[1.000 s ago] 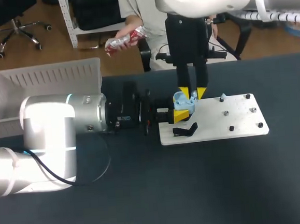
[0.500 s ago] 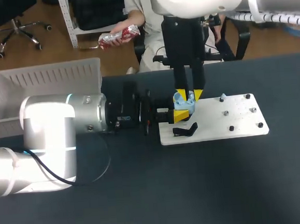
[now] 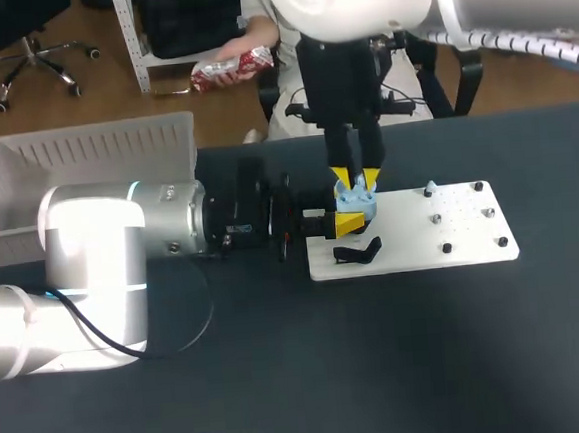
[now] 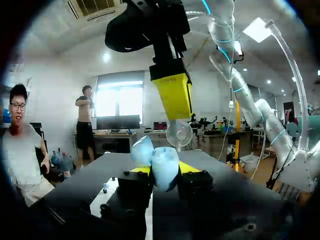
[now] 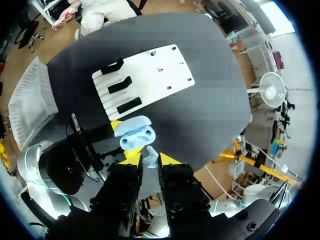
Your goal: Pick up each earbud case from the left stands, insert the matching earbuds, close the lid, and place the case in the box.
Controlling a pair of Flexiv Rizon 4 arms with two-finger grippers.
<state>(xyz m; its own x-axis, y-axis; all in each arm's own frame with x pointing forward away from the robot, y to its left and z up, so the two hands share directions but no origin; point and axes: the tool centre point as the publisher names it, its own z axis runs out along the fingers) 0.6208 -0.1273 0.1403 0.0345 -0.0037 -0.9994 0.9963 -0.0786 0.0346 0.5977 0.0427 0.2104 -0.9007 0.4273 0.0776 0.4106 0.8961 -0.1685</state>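
An open light blue earbud case [image 3: 357, 202] hangs over the left end of the white stand board [image 3: 452, 239], and my left gripper [image 3: 349, 216] is shut on it from the side. In the left wrist view the case [image 4: 156, 156] sits between the yellow tips of the left gripper [image 4: 162, 170]. My right gripper [image 3: 356, 178] comes down from above the case, shut on a small light blue earbud [image 5: 151, 156]. From the right wrist view, the right gripper [image 5: 149, 159] has the open case [image 5: 134, 136] directly ahead of it.
A black stand [image 3: 359, 252] remains at the board's near left corner. A loose light blue earbud [image 3: 430, 188] and several small pegs sit further right on the board. A white slatted bin [image 3: 84, 157] stands at the table's back left.
My right gripper has shifted slightly left with the earbud, still just above the case. The left arm and case have stayed put.
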